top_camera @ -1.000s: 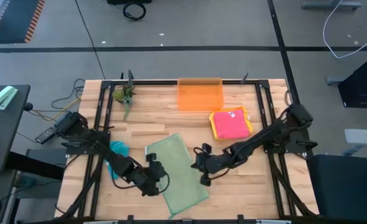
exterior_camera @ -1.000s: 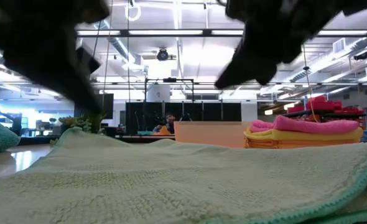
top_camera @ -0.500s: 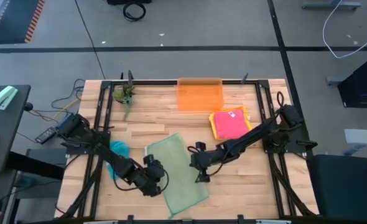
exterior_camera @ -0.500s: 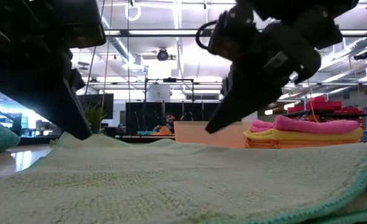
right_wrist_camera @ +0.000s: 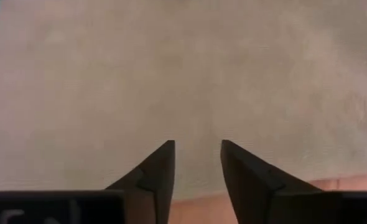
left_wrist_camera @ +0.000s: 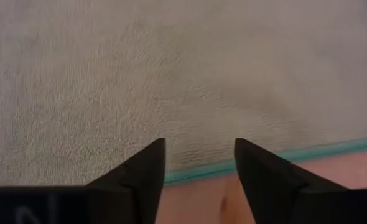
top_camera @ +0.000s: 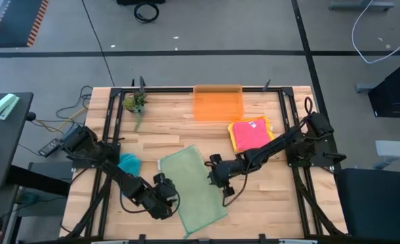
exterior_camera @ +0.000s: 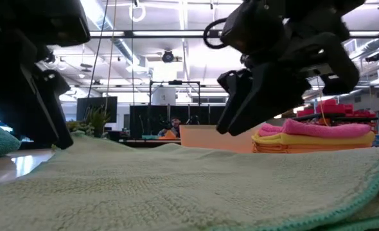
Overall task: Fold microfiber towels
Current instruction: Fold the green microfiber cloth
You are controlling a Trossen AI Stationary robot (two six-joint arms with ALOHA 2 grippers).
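A sage green towel (top_camera: 193, 187), a microfiber towel folded into a long strip, lies flat on the wooden table; it fills the foreground (exterior_camera: 189, 186) of the low view. My left gripper (top_camera: 163, 198) stands open at its left long edge, over the teal hem (left_wrist_camera: 199, 169). My right gripper (top_camera: 217, 177) stands open at the strip's right long edge (right_wrist_camera: 196, 93), low above the cloth (exterior_camera: 231, 122). A teal towel (top_camera: 128, 163) lies bunched to the left. A pink towel (top_camera: 250, 134) rests on a yellow one (top_camera: 270, 127). My left gripper points slanting down at the green towel's hemmed edge (left_wrist_camera: 199, 169), one finger (left_wrist_camera: 147, 163) on each side of a stretch of it. Whether the fingertips touch the cloth I cannot tell. My right gripper touches nothing.
A translucent orange bin (top_camera: 217, 103) stands at the far edge, a small plant (top_camera: 135, 103) at the far left corner. Black frame rails (top_camera: 109, 122) run along the table's sides. Bare wood (top_camera: 268, 196) lies to the near right.
My right gripper has sunk toward the green towel, rolled about its own axis and opened. My left gripper has come down and shifted a little toward the table's left edge, to the towel's left hem. The towel has stayed where it was.
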